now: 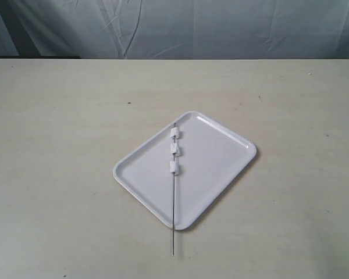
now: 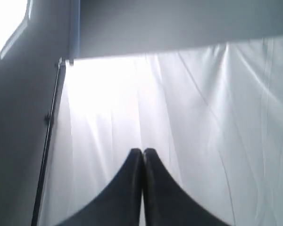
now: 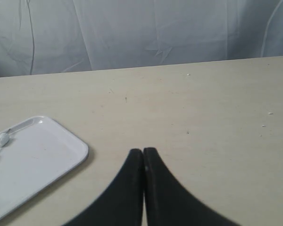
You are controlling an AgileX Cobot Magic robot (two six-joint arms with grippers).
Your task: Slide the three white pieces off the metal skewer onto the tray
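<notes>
start of task, nothing grasped. the metal skewer (image 1: pixel 173 203) lies across the tray (image 1: pixel 215 160), the three white pieces (image 1: pixel 174 150) threaded toward the tray's far rim. left gripper (image 2: pixel 142 154) and right gripper (image 3: pixel 142 153): fingers together, empty. next i must open one and reach the end overhanging the tray.
</notes>
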